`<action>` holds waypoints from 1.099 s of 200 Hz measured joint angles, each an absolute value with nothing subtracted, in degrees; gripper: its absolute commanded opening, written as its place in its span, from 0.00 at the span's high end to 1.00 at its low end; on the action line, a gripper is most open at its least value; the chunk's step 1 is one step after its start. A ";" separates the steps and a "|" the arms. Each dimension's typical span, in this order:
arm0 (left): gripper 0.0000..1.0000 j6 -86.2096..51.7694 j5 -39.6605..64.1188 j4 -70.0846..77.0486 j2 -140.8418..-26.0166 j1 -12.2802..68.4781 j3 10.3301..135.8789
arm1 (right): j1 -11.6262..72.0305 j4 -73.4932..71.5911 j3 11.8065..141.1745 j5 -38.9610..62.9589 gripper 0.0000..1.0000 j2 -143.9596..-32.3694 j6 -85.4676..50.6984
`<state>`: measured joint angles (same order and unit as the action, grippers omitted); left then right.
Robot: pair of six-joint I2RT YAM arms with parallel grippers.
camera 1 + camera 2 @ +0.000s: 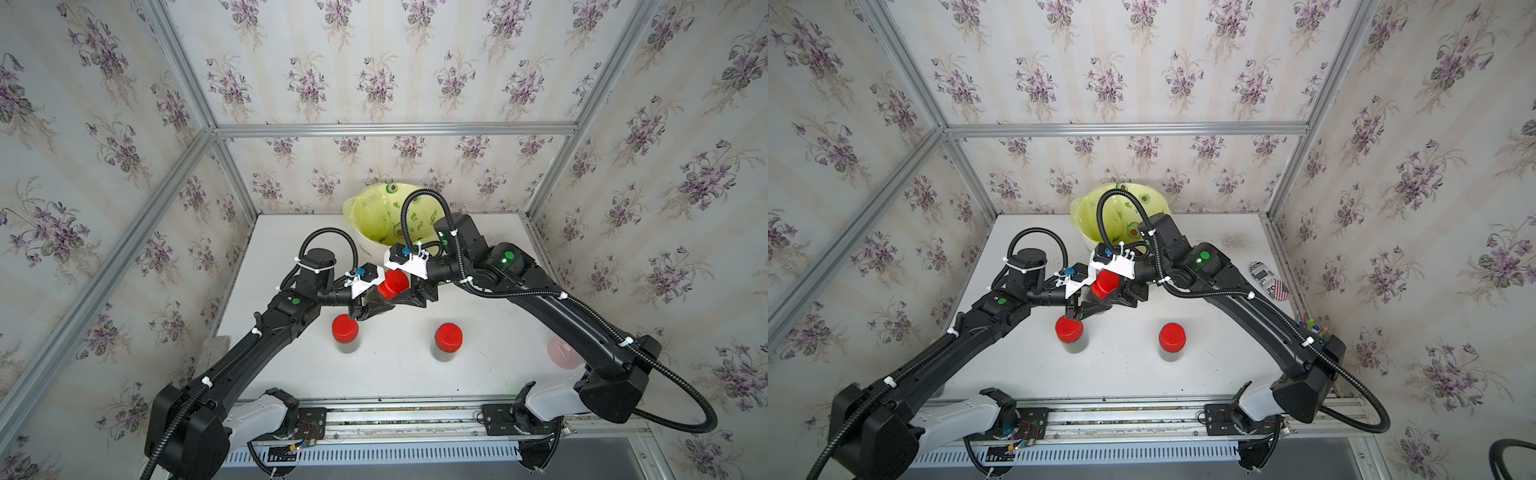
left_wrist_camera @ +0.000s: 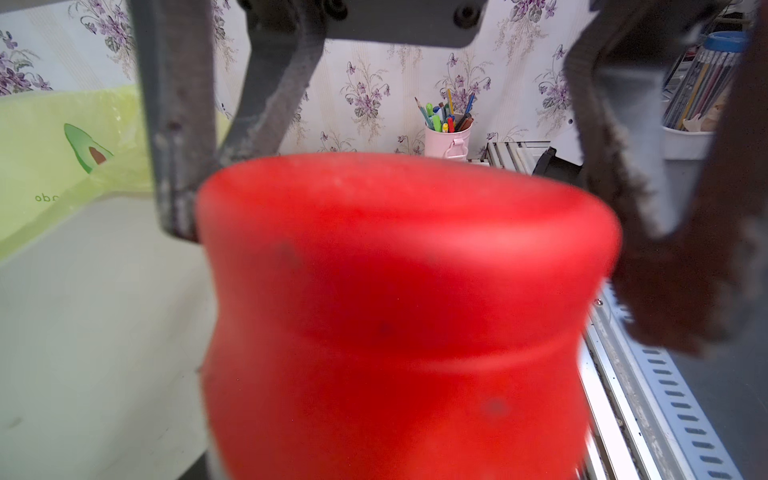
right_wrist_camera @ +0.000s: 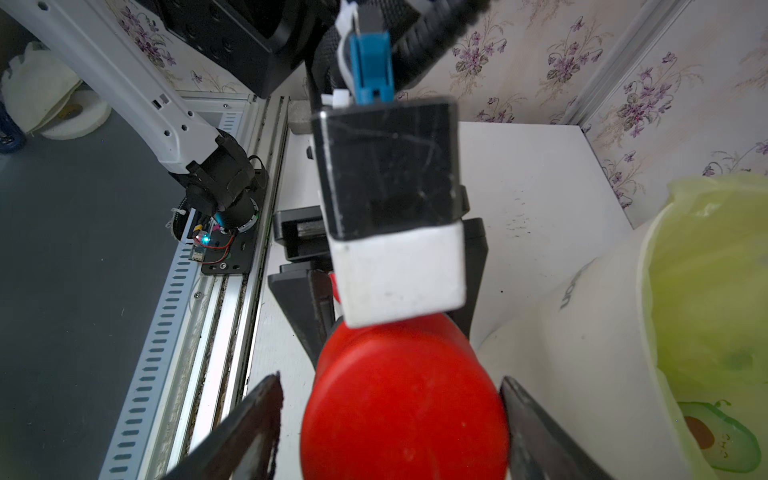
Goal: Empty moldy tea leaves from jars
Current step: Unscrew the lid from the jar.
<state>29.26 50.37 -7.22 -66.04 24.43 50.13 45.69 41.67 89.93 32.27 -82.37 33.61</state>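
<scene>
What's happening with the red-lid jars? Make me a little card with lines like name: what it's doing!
held jar: in the left gripper, lid on, in front of the bin
left gripper: shut on the held jar's body
right gripper: open, fingers either side of the red lid
other jars: two, standing on the table, lids on
tea leaves: can't be made out inside the standing jars
bin: white, yellow-green liner, at the table's back edge
</scene>
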 measured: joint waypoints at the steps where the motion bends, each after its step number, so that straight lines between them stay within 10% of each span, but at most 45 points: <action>1: 0.50 29.26 50.37 -7.22 -66.04 24.43 50.13 | 45.69 41.60 89.84 32.29 0.13 -82.30 33.52; 220: 0.49 28.80 47.64 -7.86 -65.89 24.47 50.61 | 47.27 37.98 86.52 19.07 0.13 -78.87 -7.53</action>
